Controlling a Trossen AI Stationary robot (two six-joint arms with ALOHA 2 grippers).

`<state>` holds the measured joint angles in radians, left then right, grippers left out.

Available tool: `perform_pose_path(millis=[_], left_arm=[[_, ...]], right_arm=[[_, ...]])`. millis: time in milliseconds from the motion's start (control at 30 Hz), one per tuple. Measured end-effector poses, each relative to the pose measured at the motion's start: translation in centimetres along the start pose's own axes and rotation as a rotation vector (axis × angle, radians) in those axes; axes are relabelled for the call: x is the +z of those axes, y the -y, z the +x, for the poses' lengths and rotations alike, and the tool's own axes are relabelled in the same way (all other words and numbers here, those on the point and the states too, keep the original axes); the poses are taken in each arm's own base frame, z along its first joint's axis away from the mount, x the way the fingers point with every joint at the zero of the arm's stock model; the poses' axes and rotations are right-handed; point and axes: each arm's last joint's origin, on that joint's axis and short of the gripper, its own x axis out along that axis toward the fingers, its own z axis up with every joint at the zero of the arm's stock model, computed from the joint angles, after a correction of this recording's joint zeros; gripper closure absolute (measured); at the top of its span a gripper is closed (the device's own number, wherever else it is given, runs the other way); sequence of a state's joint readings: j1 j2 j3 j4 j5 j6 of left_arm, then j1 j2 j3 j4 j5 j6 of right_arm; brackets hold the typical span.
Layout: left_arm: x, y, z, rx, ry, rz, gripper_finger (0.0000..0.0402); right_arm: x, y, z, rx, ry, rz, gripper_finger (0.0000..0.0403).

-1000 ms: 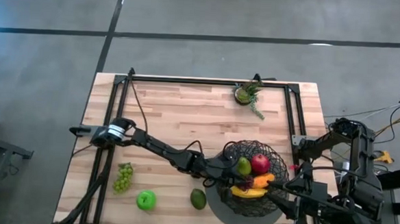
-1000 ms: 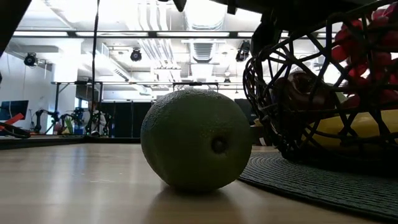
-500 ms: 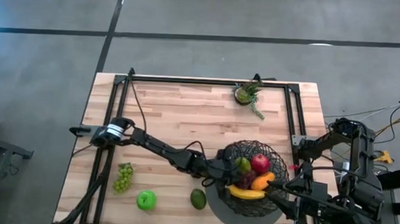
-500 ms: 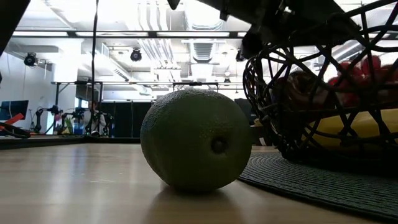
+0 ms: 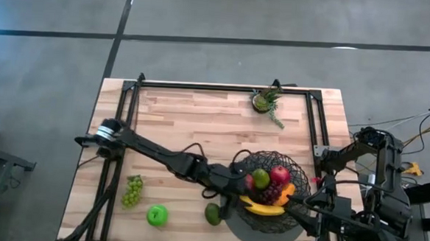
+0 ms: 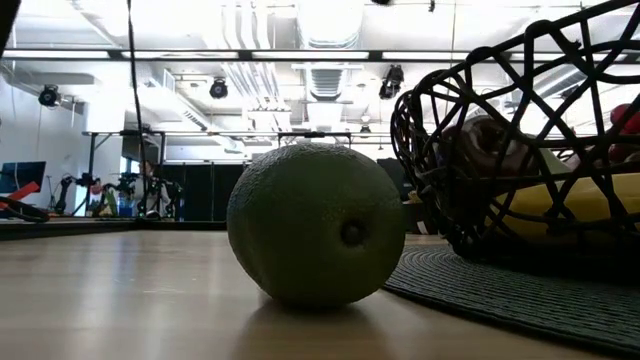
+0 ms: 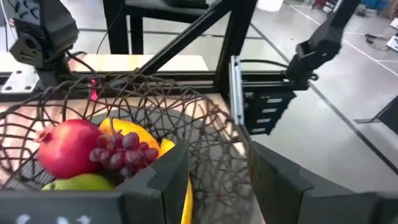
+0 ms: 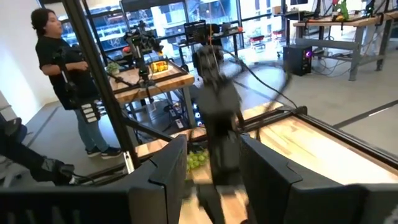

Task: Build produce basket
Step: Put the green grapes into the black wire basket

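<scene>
The dark wire basket (image 5: 267,184) stands on a flat grey disc (image 5: 248,227) at the near right. In it lie a red apple (image 5: 279,175), a green pear (image 5: 260,179), purple grapes (image 7: 121,149), an orange piece (image 5: 286,191) and a banana (image 5: 266,207). On the wood lie an avocado (image 5: 212,213), which also shows in the low view (image 6: 315,225), a green apple (image 5: 157,215) and green grapes (image 5: 132,190). My left gripper (image 7: 217,180) is open and empty over the basket's left rim (image 5: 235,186). My right gripper (image 8: 214,180) is open and waits at the table's right edge.
A small potted plant (image 5: 266,101) stands at the far edge. A black frame (image 5: 224,87) runs along the table's far, left and right sides. A person (image 8: 62,68) stands in the room beyond the table's left side.
In the low view the purple grapes have gone down from above the rim into the basket. The dark parts of my left gripper above the basket have left that view. In the high view my left arm has swung a little toward the near edge.
</scene>
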<state>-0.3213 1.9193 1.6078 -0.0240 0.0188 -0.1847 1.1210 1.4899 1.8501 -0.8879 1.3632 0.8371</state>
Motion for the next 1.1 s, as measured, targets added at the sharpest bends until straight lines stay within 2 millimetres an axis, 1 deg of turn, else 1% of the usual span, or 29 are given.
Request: perform_pose_path(millis=[67,167,300,333,400,467,533,667,767,867,967,1033,1100], left_arm=[[0.7,0.5,-1.8,0.019,-0.041,-0.040,0.0258],[1.1,1.0,-4.3,0.066,-0.145,-0.142,0.0258],[-0.3,1.4,-7.4,0.201,-0.364,-0.244,0.0258],[-1.0,1.5,-8.0,0.253,-0.431,-0.257,0.0258],[-2.2,1.7,-8.7,0.336,-0.497,-0.301,0.0258],[-4.1,1.9,-9.5,0.410,-0.575,-0.371,0.0258],[-5.6,1.9,-9.9,0.446,-0.615,-0.466,0.0258],[-9.6,2.0,-11.7,0.541,-0.734,-0.685,0.0258],[-12.5,2.1,-14.0,0.601,-0.836,-0.840,0.0257],[-15.1,2.2,-16.4,0.652,-0.884,-0.957,0.0251],[-17.1,1.8,-18.9,0.727,-0.875,-1.082,0.0231],[-18.2,1.4,-20.5,0.773,-0.864,-1.156,0.0212],[-18.8,1.1,-21.7,0.767,-0.843,-1.210,0.0191]], right_arm=[[-0.4,0.0,0.1,-0.003,-0.002,-0.008,0.0271],[-1.4,0.0,0.3,-0.010,-0.006,0.005,0.0271],[-3.1,0.0,0.6,-0.020,-0.014,0.026,0.0271],[-3.4,0.0,0.6,-0.021,-0.015,0.032,0.0271],[-4.1,0.1,0.7,-0.026,-0.017,0.053,0.0271],[-4.7,0.1,0.8,-0.029,-0.019,0.066,0.0271],[-5.0,0.2,0.8,-0.031,-0.021,0.081,0.0271],[-5.3,0.2,0.9,-0.033,-0.020,0.106,0.0271],[-5.3,0.2,0.9,-0.033,-0.021,0.099,0.0271],[-5.3,0.2,0.9,-0.034,-0.020,0.081,0.0271],[-5.3,0.3,1.1,-0.044,-0.012,0.062,0.0271],[-5.2,0.3,1.3,-0.051,-0.009,0.056,0.0271],[-5.2,0.4,1.6,-0.060,-0.008,0.049,0.0271]])
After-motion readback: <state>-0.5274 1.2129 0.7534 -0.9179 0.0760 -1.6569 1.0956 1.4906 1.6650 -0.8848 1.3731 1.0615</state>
